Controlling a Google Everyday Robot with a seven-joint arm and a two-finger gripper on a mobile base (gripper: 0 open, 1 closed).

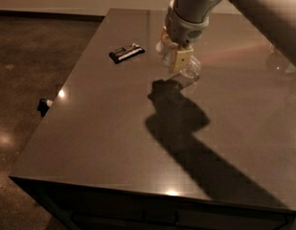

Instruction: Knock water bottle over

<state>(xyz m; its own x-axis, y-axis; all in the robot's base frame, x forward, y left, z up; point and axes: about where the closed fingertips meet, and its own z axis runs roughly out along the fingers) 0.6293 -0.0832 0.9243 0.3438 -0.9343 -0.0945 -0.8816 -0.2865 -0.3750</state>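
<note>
The water bottle (188, 74) is clear, crinkly plastic. Only its lower part shows, just below and right of my gripper, above the dark table (104, 128). Its cap and label are hidden behind the gripper, and it hangs tilted in my grip. My gripper (174, 55), with yellowish pads, hangs from the arm at the upper middle of the view. It is right at the bottle's upper part, over the far half of the table.
A small black and white packet (127, 53) lies on the table left of the gripper. The arm casts a large shadow (186, 128) across the table's middle. The table's left edge drops to a brown floor (23, 80). A small dark object (43, 105) sits by that edge.
</note>
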